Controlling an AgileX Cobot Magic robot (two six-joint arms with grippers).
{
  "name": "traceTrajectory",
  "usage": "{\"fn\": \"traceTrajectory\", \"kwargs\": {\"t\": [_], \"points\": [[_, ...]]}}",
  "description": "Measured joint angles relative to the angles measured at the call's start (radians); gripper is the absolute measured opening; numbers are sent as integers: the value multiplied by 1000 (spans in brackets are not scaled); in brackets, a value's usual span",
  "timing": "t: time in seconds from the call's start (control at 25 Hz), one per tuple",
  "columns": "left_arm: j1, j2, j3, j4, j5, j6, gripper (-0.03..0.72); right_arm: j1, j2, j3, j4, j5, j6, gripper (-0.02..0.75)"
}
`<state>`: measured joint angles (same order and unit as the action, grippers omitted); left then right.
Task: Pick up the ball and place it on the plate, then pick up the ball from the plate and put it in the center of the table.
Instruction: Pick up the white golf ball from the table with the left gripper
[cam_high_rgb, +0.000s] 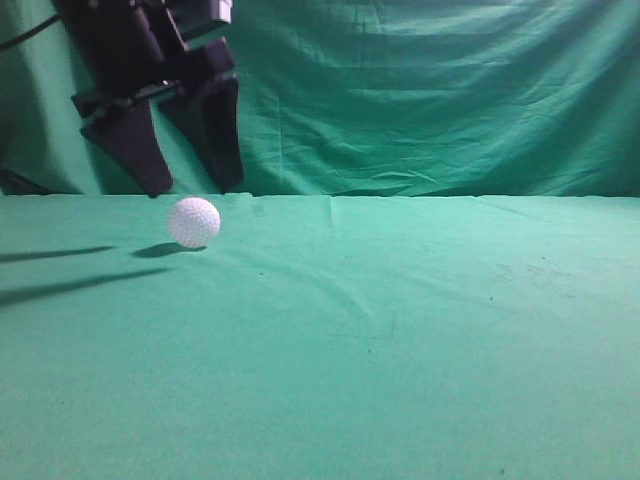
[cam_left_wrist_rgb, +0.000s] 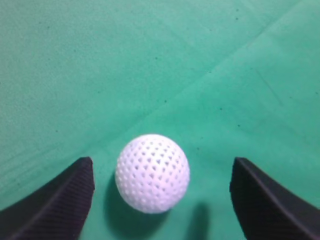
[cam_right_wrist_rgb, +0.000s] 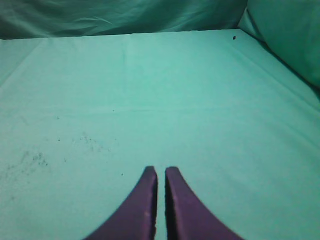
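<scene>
The ball (cam_high_rgb: 194, 222), a small white dimpled sphere, rests on the table (cam_high_rgb: 400, 320) of green cloth at the left. My left gripper (cam_high_rgb: 195, 185) hangs just above it, open and empty. In the left wrist view the ball (cam_left_wrist_rgb: 152, 173) lies between the two spread black fingers of that gripper (cam_left_wrist_rgb: 162, 172), touching neither. My right gripper (cam_right_wrist_rgb: 160, 171) is shut and empty over bare green cloth (cam_right_wrist_rgb: 160, 90); it is not in the exterior view. No plate shows in any view.
A draped green curtain (cam_high_rgb: 430, 90) hangs behind the table's back edge. In the right wrist view the curtain (cam_right_wrist_rgb: 285, 35) rises along the far and right sides. Faint dark specks (cam_right_wrist_rgb: 30, 160) mark the cloth.
</scene>
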<state>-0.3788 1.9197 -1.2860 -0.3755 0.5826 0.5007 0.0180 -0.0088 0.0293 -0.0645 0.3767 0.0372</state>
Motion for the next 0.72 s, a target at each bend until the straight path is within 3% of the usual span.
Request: {"fn": "traceTrajectory", "kwargs": {"t": [0.04, 0.48, 0.64, 0.72], "points": [[0, 6, 0, 0, -15, 0, 531, 0, 0, 0, 0, 0, 0, 49], [0, 43, -4, 0, -57, 0, 545, 0, 0, 0, 0, 0, 0, 49], [0, 48, -4, 15, -57, 0, 326, 0, 0, 0, 0, 0, 0, 49], [0, 48, -5, 22, -49, 0, 312, 0, 0, 0, 0, 0, 0, 49]]}}
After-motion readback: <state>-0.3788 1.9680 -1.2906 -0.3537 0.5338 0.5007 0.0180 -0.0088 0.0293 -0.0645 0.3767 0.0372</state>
